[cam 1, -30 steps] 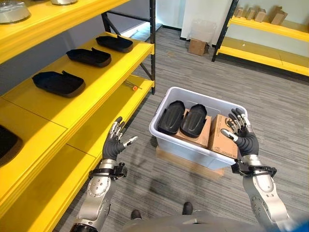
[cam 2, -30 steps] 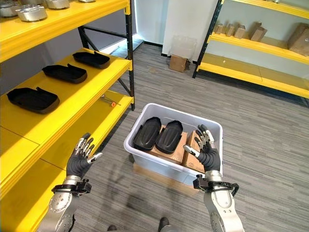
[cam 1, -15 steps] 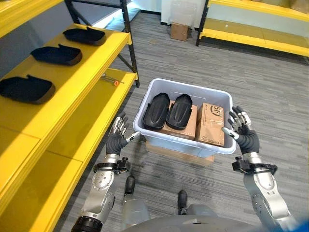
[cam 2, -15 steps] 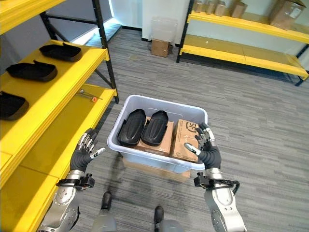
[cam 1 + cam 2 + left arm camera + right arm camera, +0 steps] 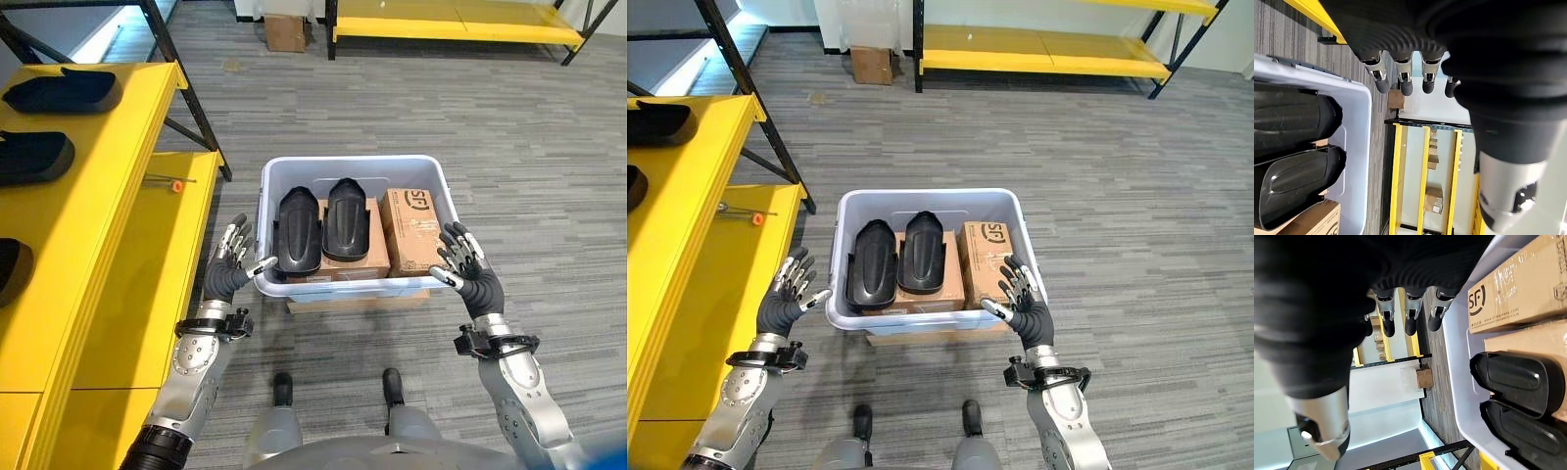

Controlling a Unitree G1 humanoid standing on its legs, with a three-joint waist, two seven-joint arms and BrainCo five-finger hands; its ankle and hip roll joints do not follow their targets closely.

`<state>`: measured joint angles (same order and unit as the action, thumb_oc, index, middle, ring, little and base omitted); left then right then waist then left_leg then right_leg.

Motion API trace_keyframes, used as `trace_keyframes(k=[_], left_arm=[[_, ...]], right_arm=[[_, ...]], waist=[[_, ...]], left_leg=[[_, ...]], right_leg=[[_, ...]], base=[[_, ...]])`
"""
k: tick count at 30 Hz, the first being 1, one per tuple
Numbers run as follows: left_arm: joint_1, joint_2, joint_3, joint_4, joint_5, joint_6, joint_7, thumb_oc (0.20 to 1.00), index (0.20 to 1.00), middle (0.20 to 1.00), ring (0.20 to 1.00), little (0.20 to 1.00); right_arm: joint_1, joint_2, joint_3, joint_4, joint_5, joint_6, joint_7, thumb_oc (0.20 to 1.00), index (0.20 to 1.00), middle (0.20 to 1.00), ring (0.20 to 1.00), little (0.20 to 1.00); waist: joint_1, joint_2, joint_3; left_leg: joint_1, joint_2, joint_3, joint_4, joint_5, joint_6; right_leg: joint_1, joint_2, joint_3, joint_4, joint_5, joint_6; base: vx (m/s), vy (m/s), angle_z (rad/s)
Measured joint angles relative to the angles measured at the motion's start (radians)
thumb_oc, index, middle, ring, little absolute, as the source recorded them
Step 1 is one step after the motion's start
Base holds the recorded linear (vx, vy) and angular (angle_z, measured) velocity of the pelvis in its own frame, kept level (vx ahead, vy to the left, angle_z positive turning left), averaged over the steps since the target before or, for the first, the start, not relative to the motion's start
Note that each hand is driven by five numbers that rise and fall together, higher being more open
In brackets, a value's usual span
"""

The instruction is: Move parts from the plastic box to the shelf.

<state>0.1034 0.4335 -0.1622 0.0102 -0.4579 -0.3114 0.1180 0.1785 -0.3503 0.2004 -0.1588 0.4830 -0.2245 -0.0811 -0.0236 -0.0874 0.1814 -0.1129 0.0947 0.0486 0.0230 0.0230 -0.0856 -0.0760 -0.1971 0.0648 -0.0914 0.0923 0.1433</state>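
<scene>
Grey floor fills the frame, and at its middle sits the box with two black parts on cartons, while the left hand and right hand, fingers spread, flank its near corners, probably to reach in.
</scene>
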Motion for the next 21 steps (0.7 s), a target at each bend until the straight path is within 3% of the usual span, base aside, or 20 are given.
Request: trace_keyframes(k=[7, 11, 15, 18, 21], left_arm=[[-0.055, -0.02, -0.029, -0.007, 0.0, -0.007, 0.043, 1.0, 1.0, 1.0, 1.0, 1.0], [-0.098, -0.033, -0.047, -0.011, -0.001, -0.011, 0.082, 1.0, 1.0, 1.0, 1.0, 1.0], [-0.127, -0.033, -0.055, -0.013, -0.002, -0.011, 0.094, 1.0, 1.0, 1.0, 1.0, 1.0], [-0.165, -0.033, -0.07, -0.012, -0.002, -0.012, 0.12, 1.0, 1.0, 1.0, 1.0, 1.0], [-0.17, -0.031, -0.07, -0.012, -0.003, -0.013, 0.129, 1.0, 1.0, 1.0, 1.0, 1.0]], right_arm=[[-0.212, -0.012, 0.053, 0.168, -0.027, -0.001, -0.075, 1.0, 1.0, 1.0, 1.0, 1.0], [-0.418, 0.02, 0.112, 0.343, -0.039, 0.001, -0.161, 1.0, 1.0, 1.0, 1.0, 1.0], [-0.519, 0.045, 0.125, 0.388, -0.047, 0.0, -0.219, 1.0, 1.0, 1.0, 1.0, 1.0], [-0.6, 0.078, 0.122, 0.488, -0.057, 0.0, -0.273, 1.0, 1.0, 1.0, 1.0, 1.0], [-0.667, 0.088, 0.121, 0.596, -0.057, -0.001, -0.295, 1.0, 1.0, 1.0, 1.0, 1.0]], waist=[[0.009, 0.02, 0.01], [0.036, 0.045, 0.091], [0.054, 0.063, 0.139], [0.098, 0.081, 0.169], [0.112, 0.098, 0.193]], left_leg=[[-0.106, 0.014, -0.006, 0.021, 0.016, -0.009], [-0.154, 0.027, -0.016, 0.031, 0.03, -0.017], [-0.186, 0.029, -0.029, 0.032, 0.038, -0.019], [-0.19, 0.028, -0.033, 0.031, 0.038, -0.019], [-0.207, 0.023, -0.046, 0.038, 0.038, -0.019]], right_leg=[[-0.096, 0.016, 0.0, 0.0, 0.024, -0.008], [-0.137, 0.029, -0.005, 0.0, 0.035, -0.019], [-0.159, 0.033, -0.017, 0.0, 0.048, -0.014], [-0.161, 0.032, -0.025, 0.0, 0.048, -0.015], [-0.167, 0.028, -0.037, 0.0, 0.047, -0.017]], base=[[-0.06, -0.037, 0.0], [-0.02, -0.051, 0.02], [0.01, -0.017, 0.08], [0.01, -0.002, 0.06], [0.01, 0.004, 0.12]])
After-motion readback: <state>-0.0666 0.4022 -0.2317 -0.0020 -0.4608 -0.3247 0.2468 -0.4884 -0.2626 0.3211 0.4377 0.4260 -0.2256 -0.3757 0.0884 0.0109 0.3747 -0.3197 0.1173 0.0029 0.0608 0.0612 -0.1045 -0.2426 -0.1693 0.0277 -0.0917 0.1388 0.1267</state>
